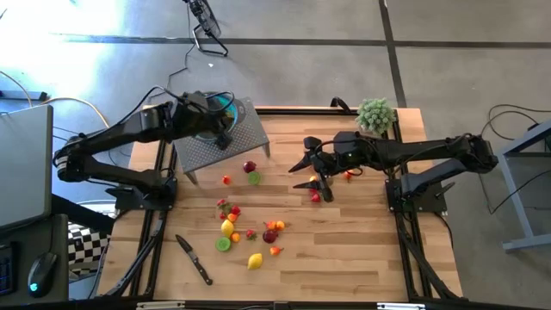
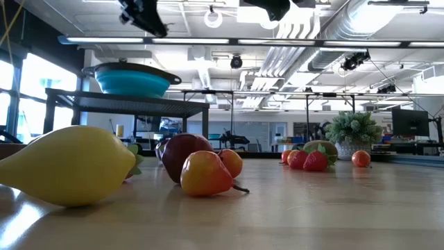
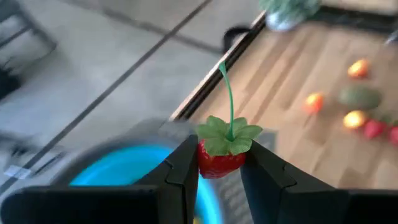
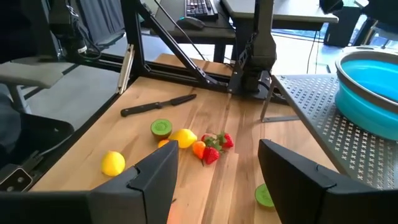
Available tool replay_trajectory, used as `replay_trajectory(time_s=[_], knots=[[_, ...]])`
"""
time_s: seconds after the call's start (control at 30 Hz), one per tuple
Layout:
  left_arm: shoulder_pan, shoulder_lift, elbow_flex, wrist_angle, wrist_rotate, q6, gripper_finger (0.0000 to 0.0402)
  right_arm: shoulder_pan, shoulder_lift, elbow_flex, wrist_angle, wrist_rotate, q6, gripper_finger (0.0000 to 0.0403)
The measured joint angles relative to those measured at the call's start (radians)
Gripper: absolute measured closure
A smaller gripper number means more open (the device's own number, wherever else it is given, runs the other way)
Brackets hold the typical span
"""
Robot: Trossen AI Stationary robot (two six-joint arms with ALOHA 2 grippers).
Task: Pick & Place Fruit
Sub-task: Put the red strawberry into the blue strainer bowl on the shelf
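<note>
Bowl [image 1: 213,116] on rack [image 1: 225,142]; fruits [image 1: 250,234] on table [image 1: 362,250].

strawberry [image 3: 221,160]: red, green leaves | bowl [image 3: 134,171]: teal-blue | table [image 1: 344,250]: pale wood stripes | plant ball [image 1: 376,114]: seemingly pale green

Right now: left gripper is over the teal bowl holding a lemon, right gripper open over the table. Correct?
Not quite. The left gripper holds a red strawberry with a green leafy cap and stem, not a lemon; the left wrist view shows it clamped between the fingers above the teal bowl. The rest stands: the right gripper is open over the table.
</note>
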Motion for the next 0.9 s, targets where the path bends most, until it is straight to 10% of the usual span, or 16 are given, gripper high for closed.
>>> replay_trajectory(time_s=[0.27, 0.9], knots=[[0.015, 0.004, 0.02, -0.182, -0.179, -0.129, 0.0309, 0.0, 0.0, 0.0, 0.0, -0.002, 0.0, 0.0188], [0.242, 0.075, -0.087, -0.184, -0.022, -0.23, 0.0304, -0.006, 0.121, 0.0, 0.052, -0.001, 0.0, 0.0188]])
